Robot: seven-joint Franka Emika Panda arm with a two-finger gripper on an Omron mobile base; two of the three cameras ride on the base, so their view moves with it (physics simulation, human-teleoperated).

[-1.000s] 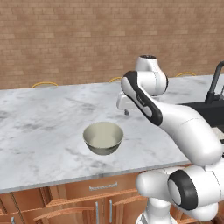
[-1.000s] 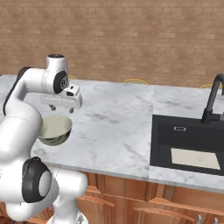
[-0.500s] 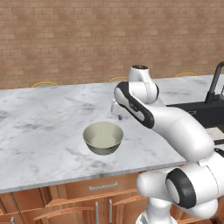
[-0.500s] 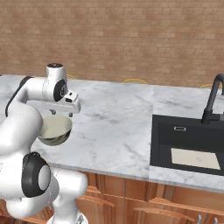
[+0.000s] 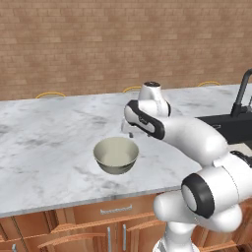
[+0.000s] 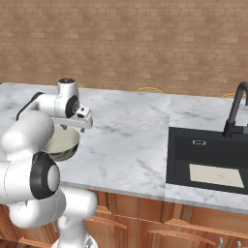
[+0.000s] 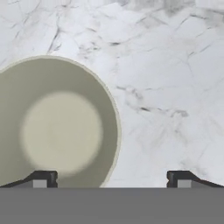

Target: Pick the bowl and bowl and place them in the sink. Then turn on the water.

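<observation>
A cream-beige bowl (image 5: pixel 116 153) (image 6: pixel 62 143) with a greyish outside stands upright on the marble counter (image 5: pixel 44 142), near its front edge. My gripper (image 5: pixel 129 133) hangs open just above the bowl's far right rim. In the hand view the bowl (image 7: pixel 57 127) lies to the left. One fingertip (image 7: pixel 41 178) is over its inside, the other over bare marble, so the rim lies between the jaws of the gripper (image 7: pixel 111 179). The black sink (image 6: pixel 208 160) (image 5: pixel 231 129) lies far to the right, and no water runs from its faucet (image 6: pixel 235 109).
Curved yellow chair backs (image 5: pixel 50 94) (image 6: pixel 149 89) rise behind the counter, before a brick wall. A pale rectangular patch (image 6: pixel 215 175) lies on the sink floor. Wooden cabinets run under the counter's front edge (image 5: pixel 74 202).
The arm has swung left and down, bringing the open gripper from right of the bowl to just over its rim. The bowl has not moved.
</observation>
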